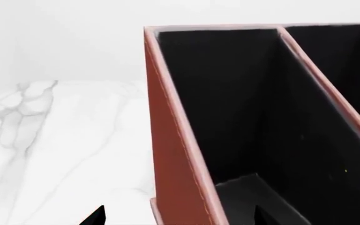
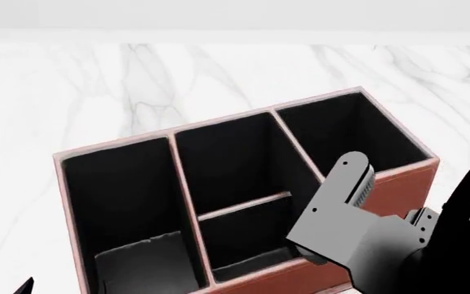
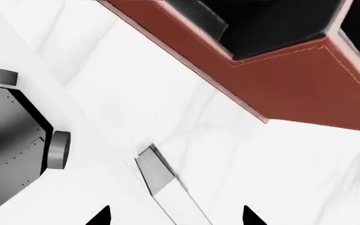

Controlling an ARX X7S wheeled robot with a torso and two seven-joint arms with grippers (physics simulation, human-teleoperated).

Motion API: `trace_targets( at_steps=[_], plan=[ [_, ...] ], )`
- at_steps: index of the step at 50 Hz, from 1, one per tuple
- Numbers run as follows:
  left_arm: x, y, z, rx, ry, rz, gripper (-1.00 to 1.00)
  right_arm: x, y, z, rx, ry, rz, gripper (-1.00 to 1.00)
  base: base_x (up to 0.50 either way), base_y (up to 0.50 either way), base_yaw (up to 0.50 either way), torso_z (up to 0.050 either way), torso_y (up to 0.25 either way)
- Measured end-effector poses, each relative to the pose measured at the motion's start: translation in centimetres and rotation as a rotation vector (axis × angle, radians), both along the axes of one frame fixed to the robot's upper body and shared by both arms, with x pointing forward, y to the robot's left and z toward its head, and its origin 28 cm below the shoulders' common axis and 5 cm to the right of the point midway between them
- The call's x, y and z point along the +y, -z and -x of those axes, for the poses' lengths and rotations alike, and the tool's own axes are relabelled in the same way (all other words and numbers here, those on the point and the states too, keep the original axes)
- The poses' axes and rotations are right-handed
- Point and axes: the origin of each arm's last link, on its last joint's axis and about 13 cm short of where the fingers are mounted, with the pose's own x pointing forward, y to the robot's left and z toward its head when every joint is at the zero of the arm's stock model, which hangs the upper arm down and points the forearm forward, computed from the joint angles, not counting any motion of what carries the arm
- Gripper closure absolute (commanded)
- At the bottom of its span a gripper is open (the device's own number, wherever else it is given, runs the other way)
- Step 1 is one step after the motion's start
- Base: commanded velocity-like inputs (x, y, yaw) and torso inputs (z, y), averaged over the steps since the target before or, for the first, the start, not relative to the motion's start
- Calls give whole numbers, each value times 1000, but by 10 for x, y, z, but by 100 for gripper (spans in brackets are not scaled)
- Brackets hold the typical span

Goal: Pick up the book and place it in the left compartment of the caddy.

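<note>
Stitched reddish-brown leather-look caddy (image 2: 398, 177), matt black lining, on glossy veined marble tabletop (image 2: 218, 79).

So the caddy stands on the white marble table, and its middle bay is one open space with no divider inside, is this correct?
Not quite. The caddy does stand on the white marble table, but its middle bay is not one open space: a pale-edged divider splits it in two. The head view shows this.
</note>
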Motion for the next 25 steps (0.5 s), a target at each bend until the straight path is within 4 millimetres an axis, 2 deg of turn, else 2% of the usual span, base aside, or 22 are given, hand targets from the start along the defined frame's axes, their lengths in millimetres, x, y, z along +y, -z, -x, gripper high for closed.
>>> trace_targets(
  at_steps=[9, 25],
  plan=[
    [-1, 1, 0, 1, 3, -4, -100, -8, 16, -5, 31, 41, 34, -100, 0, 0, 0, 0, 0],
    [-1, 1, 1, 3, 5, -5, -100, -14, 27, -11, 27, 69, 52, -100, 0, 0, 0, 0, 0]
  ],
)
